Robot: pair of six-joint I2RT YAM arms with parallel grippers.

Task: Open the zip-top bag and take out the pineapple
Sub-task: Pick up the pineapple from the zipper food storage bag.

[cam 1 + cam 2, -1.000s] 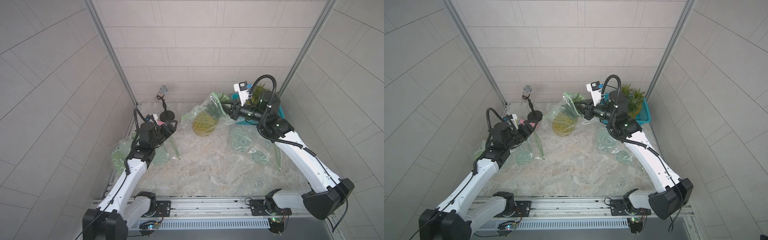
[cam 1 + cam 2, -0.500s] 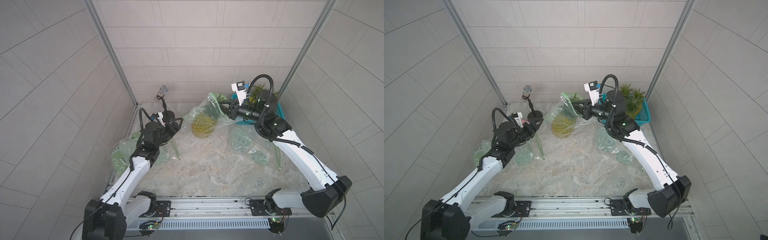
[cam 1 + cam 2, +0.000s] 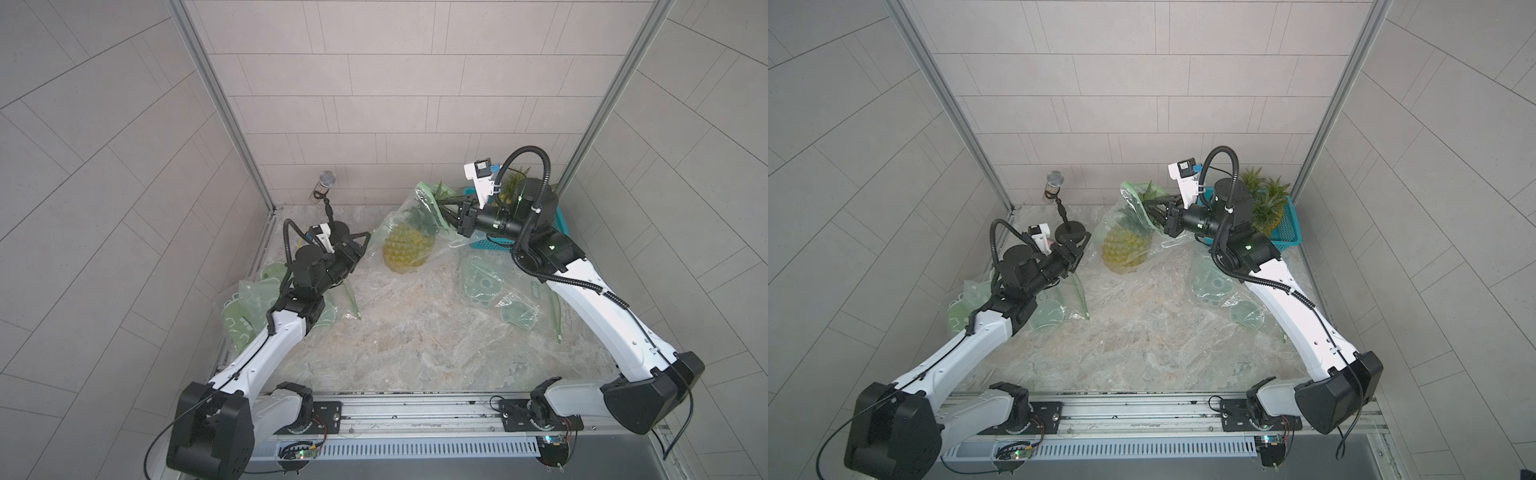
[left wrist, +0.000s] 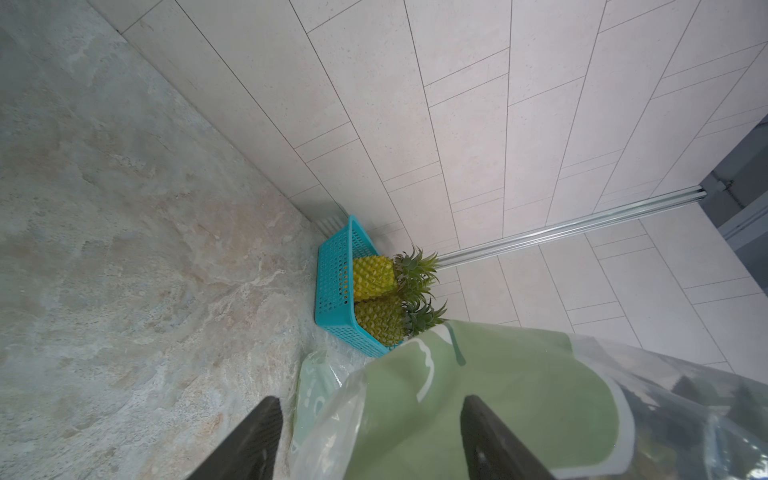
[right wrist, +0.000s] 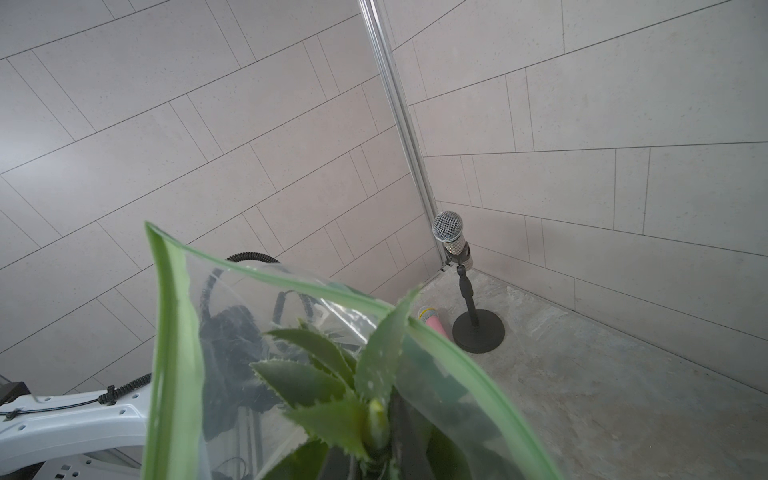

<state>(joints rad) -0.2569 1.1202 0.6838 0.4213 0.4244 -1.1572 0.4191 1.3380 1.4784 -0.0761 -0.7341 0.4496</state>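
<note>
The pineapple (image 3: 405, 251) (image 3: 1125, 249) sits inside a clear zip-top bag (image 3: 419, 199) with a green zip rim, at the back middle of the table, its crown tilted towards the back right. My right gripper (image 3: 446, 208) (image 3: 1150, 205) reaches into the bag's open mouth and is shut on the crown leaves (image 5: 324, 374). The green rim (image 5: 174, 332) curves around them. My left gripper (image 3: 363, 245) (image 3: 1084, 245) is open at the bag's left side. In the left wrist view the bag (image 4: 498, 382) lies between the spread fingers (image 4: 249, 440).
A teal basket (image 3: 557, 220) (image 4: 332, 282) holding two other pineapples stands in the back right corner. A microphone on a stand (image 3: 327, 191) (image 5: 449, 232) is in the back left corner. Empty printed bags lie at the left (image 3: 249, 303) and right (image 3: 490, 286).
My left arm has swung forward and right, bringing its open gripper up to the bag. The right gripper has shifted the crown and bag slightly leftward.
</note>
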